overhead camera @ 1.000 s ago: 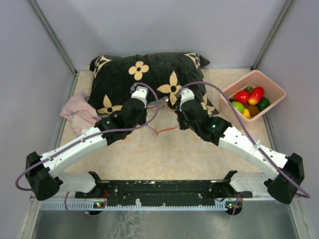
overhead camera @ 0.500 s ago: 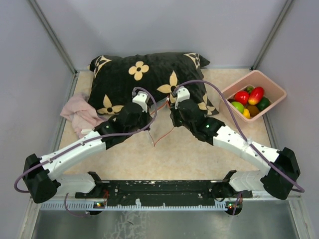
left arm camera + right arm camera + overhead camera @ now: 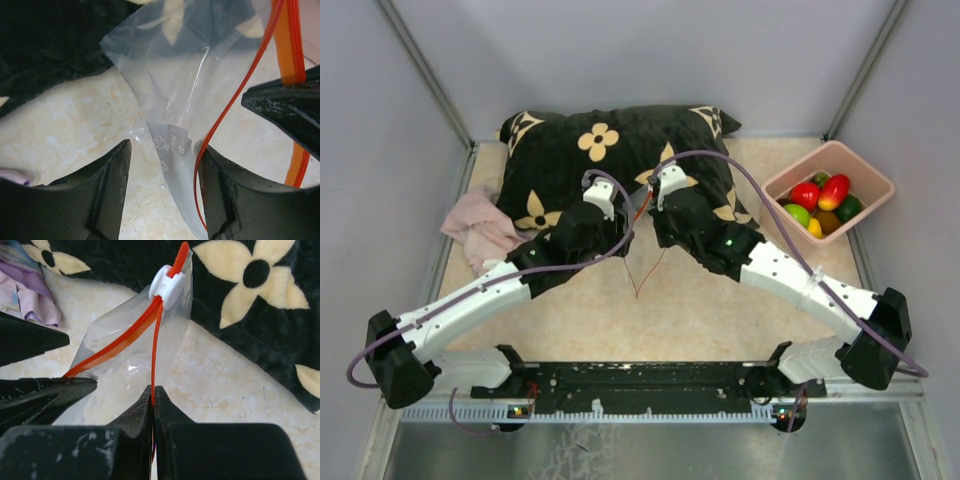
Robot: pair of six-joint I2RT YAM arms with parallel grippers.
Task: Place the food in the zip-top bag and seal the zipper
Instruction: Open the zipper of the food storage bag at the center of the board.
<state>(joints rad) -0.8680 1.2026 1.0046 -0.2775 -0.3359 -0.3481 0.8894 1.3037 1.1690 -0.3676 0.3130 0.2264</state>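
Since a second ago the right arm has pushed farther toward the flowered pillow [image 3: 560,150], and the two wrists are closer together. The left gripper [image 3: 165,150] has its jaws apart around the hanging zip-top bag [image 3: 185,75]. The right gripper [image 3: 152,390] pinches the zipper [image 3: 289,45] below its white slider [image 3: 167,285]. The food [image 3: 820,195] lies in the pink bin [image 3: 868,170], well apart. A pink cloth [image 3: 475,225] lies to the left.

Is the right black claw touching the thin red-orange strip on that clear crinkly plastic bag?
Touching. The right wrist view shows the right gripper pinched shut on the red-orange strip of the clear bag.
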